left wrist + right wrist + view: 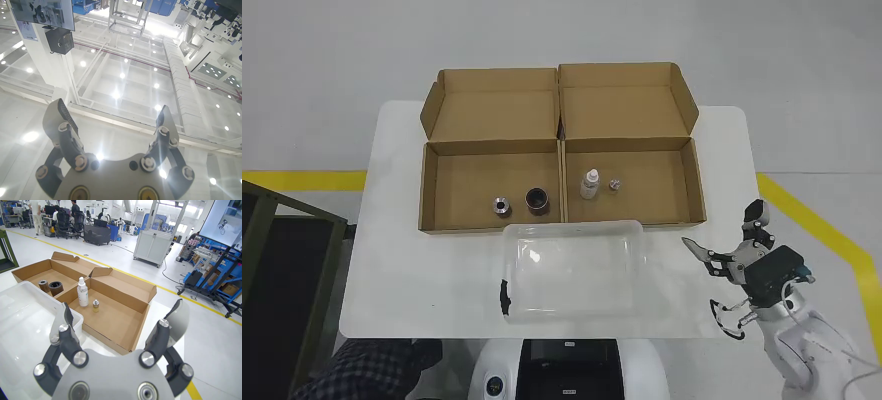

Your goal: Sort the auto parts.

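Note:
Two open cardboard boxes stand side by side at the back of the white table. The left box holds a silver-topped cylinder and a dark ring-shaped part. The right box holds a white bottle and a small brass fitting. My right gripper hovers open and holds nothing, off the table's front right corner, facing the boxes. My left gripper is open and holds nothing, pointing at the ceiling.
A clear plastic bin sits in front of the boxes with a black piece on its left rim. A dark green-framed rack stands left of the table. Yellow floor tape runs past the table's right side.

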